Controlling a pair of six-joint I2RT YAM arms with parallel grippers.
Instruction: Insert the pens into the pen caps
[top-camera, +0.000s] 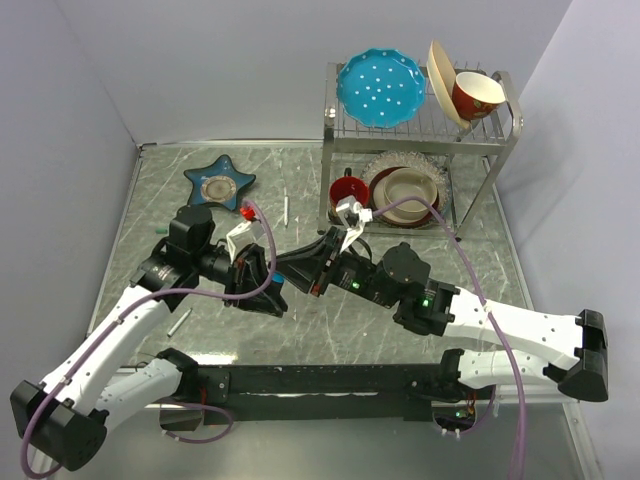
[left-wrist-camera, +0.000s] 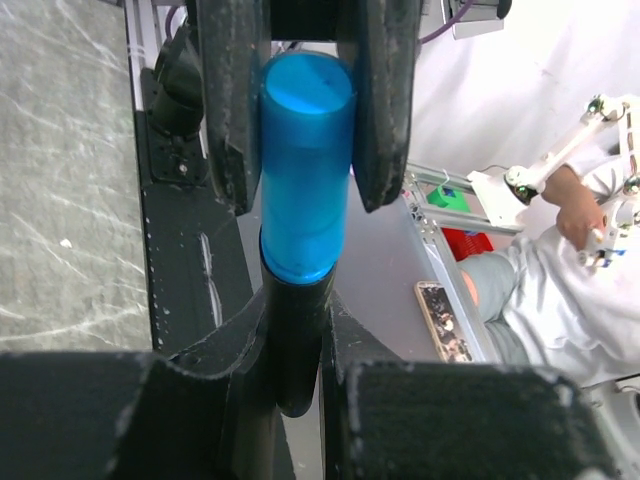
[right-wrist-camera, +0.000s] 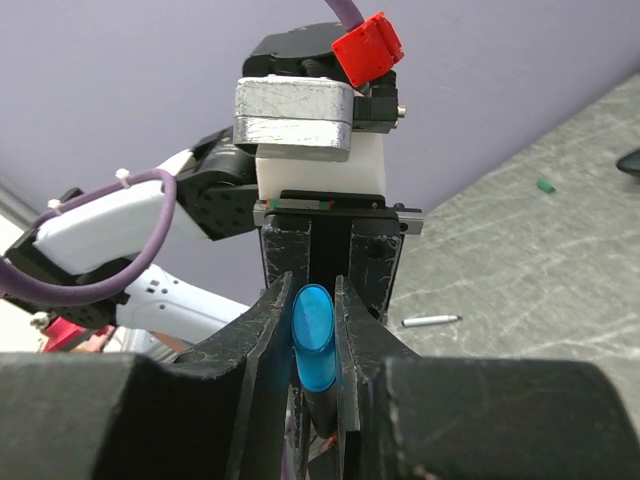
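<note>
- Grey pen (top-camera: 180, 322): loose on the table (top-camera: 400, 330), well to the left of the dish rack (top-camera: 420, 140) and nearer the arm bases. Slim, light and rigid, it is likely to roll; best pinched mid-barrel.
- Black marker (left-wrist-camera: 293, 375): held in the air, left of and in front of the dish rack's lower shelf. The left gripper (left-wrist-camera: 292, 330) is clamped narrowly on its dark barrel. Stiff, smooth plastic that probably slips under a slack pinch, so grip the barrel and leave the end free.
- Blue cap (left-wrist-camera: 305, 180): sits on the marker's end, with the seam against the barrel visible. The right gripper (right-wrist-camera: 312, 300) is closed on it from both sides. A short, hard, glossy tube; it appears seated or nearly so. Push straight along the axis, as a tilt could jam it.
- White pen (top-camera: 285, 208): lies on the table just left of the dish rack. Thin and light; take it at the middle.
- Teal cap (right-wrist-camera: 545, 185): a tiny piece on the table whose place relative to the dish rack cannot be told. Easily flicked away.
</note>
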